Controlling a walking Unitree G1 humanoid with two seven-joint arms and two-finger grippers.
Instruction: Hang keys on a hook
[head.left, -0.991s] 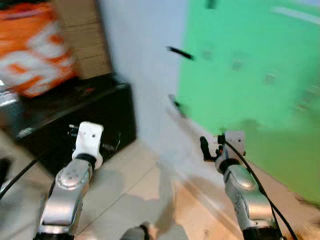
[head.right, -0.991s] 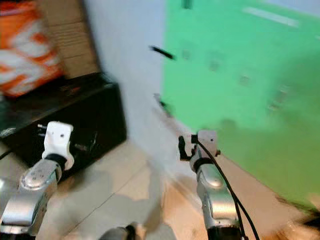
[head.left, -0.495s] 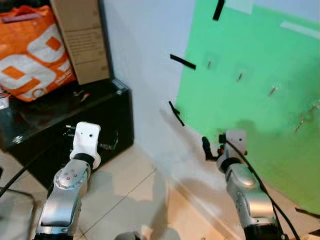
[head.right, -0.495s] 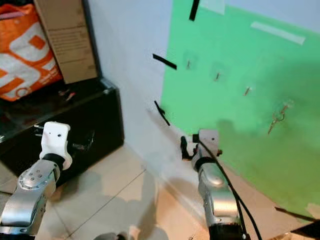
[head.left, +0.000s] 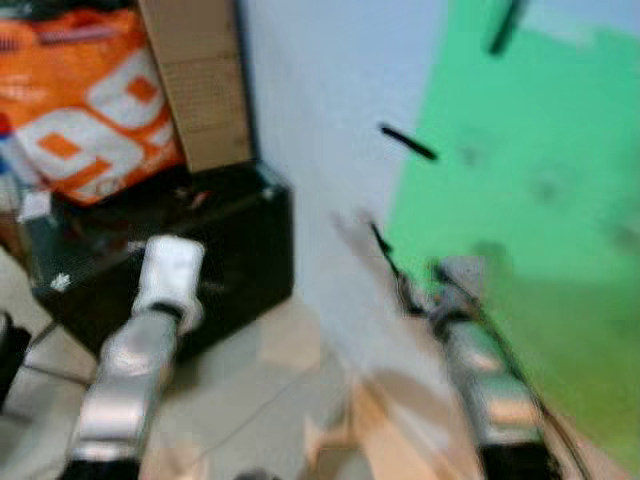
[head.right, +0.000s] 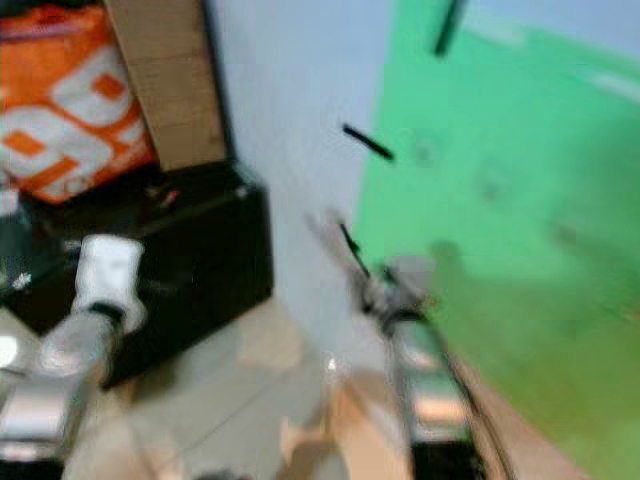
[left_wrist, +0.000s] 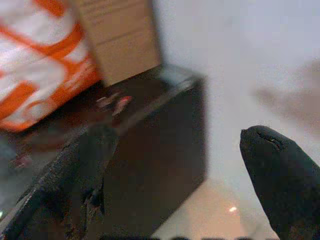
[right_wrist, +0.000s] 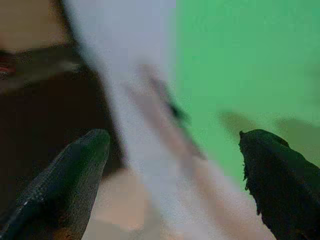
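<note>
The picture is blurred by motion. A green board (head.left: 540, 220) covers the wall on the right, and its hooks are only faint spots (head.left: 545, 190). A small red and dark item (left_wrist: 119, 103), too blurred to identify, lies on top of the black cabinet (head.left: 240, 250). My left gripper (left_wrist: 177, 135) is open and faces the cabinet's corner, holding nothing. My right gripper (right_wrist: 175, 135) is open and empty, held low in front of the wall where the board's left edge begins.
An orange and white bag (head.left: 80, 120) and a tall cardboard box (head.left: 200, 80) stand on the cabinet against the pale wall. Black tape strips (head.left: 408, 142) hold the board's edge. Light floor tiles (head.left: 270, 400) lie below between my arms.
The whole view has shifted right and blurred, so the camera has turned left. The right part of the board has left the picture. Both arms have moved and turned a little.
</note>
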